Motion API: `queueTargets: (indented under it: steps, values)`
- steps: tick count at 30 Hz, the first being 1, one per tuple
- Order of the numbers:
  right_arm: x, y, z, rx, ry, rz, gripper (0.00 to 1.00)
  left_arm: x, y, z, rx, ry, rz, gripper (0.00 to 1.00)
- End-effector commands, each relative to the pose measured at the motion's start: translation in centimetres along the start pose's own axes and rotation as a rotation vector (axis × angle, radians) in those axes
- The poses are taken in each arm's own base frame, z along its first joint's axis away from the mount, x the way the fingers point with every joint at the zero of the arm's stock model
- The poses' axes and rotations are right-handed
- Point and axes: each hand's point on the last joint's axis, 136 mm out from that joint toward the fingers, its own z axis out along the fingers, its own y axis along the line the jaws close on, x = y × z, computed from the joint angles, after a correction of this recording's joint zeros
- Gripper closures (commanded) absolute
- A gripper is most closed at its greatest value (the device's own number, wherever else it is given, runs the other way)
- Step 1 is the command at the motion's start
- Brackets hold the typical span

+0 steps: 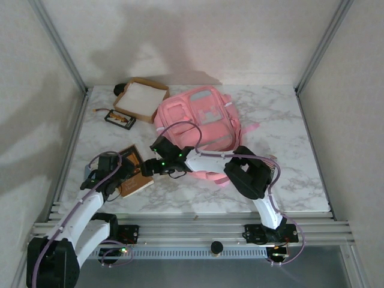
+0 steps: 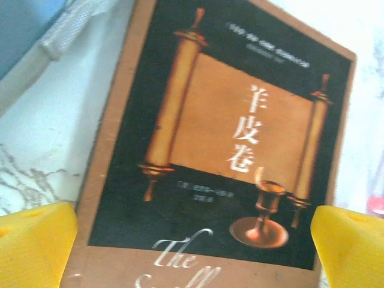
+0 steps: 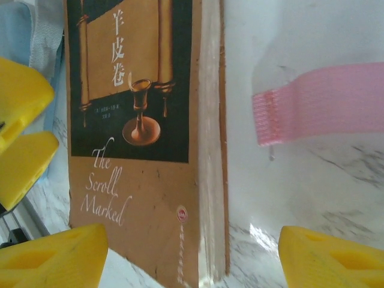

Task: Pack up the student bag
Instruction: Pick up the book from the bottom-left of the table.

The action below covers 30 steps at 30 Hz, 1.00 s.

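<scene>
much of the paperback book [image 2: 228, 138] is covered in the overhead view by the two wrists, and only part of its brown cover shows there. in the left wrist view its lower edge is cut off, so the english title breaks after "the s". the right wrist view gives it whole, "the scroll marked", under a scroll and goblet picture. the left gripper [image 2: 192, 246] has its jaws spread wide, one yellow tip at each side of the book; whether they touch it cannot be told. the right gripper [image 3: 192, 258] is wide open too, one tip overlapping the cover's corner, the other over the bare marble tabletop [image 1: 288, 150] past the page edge. a pale blue fabric piece [image 2: 24, 30] with a grey woven band is cut off at the frame corner and cannot be identified. the student bag [image 1: 201, 120] lies flat at the far middle of the tabletop, its near part crossed by the right forearm. a pink strap [image 3: 318, 105] end lies near the book. a cardboard tray [image 1: 141, 99] sits just left of the bag. a small dark flat item [image 1: 120, 118] is too small to make out.
</scene>
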Motion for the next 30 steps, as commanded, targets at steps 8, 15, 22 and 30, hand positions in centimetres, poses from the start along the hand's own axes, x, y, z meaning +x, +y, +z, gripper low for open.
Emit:
queueTargets:
  steps: [8, 15, 22, 30]
  values:
    - [1.4, 1.0, 3.3, -0.026, 0.122, -0.012, 0.31, 1.4, 2.2, 1.5, -0.041, 0.026, -0.049, 0.01]
    - [0.9, 4.1, 2.6, -0.125, 0.126, -0.018, 0.45, 2.6, 0.8, 1.9, 0.034, 0.097, -0.021, 0.10]
    - [-0.3, 6.4, 0.8, -0.217, 0.117, 0.000, 0.57, 2.9, 0.0, 1.8, 0.075, 0.121, -0.005, 0.17]
    - [-1.1, 5.6, -0.9, -0.162, 0.071, -0.002, 0.84, 2.8, 0.1, 1.8, 0.067, 0.113, 0.015, 0.18]
